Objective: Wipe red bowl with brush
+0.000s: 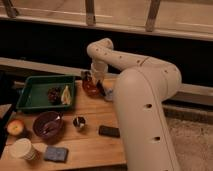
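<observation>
Several things could spoil the wipe from here, as I judge it. The red bowl looks small and light and nothing holds it down, so a sideways stroke of the brush against its wall could push it along the tabletop rather than scrub it; it stands close to the far edge of the tabletop, so a shove that way might send it over; a downward press on the rim instead of the inside could tip it; the green tray lies just to its left, near enough that a skidding bowl would knock against it; the brush handle is slim, and a hard scrub could twist it in the pinch so that the head loses the bowl.

The hand hangs close to the bowl at the back of the tabletop, fingers pressed together, seemingly pinching a slim dark shaft that slants down past the bowl's right side, which I take to be the brush; whether its head touches the bowl I cannot tell.

The red bowl is round, orange-red, glossy inside, upright and partly hidden by the hand; it is clearly smaller than the purple bowl nearer the front, and well apart from the black block; whether anything lies in it is hidden.
</observation>
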Controlling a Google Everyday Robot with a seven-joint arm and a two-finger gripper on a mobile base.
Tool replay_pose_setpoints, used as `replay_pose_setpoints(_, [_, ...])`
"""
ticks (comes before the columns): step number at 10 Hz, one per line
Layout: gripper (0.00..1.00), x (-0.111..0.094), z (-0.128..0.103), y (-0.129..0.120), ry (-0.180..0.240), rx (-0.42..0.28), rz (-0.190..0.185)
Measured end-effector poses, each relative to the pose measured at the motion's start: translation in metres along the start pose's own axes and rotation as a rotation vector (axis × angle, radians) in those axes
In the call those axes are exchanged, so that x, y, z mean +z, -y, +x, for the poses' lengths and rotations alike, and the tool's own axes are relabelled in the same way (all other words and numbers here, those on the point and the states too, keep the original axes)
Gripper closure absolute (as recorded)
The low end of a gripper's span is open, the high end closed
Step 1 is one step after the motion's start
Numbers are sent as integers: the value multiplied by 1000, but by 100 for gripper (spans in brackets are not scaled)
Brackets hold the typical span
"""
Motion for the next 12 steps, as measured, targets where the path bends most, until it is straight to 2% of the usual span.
replay_pose_setpoints(2, [100, 1, 1, 0, -1, 0, -1])
replay_pose_setpoints(6, [100, 14, 15, -3, -1, 13, -28])
replay_pose_setpoints(10, [100, 4, 17, 25, 9, 71, 11])
replay_pose_setpoints(12, [100, 7, 17, 37, -5, 95, 41])
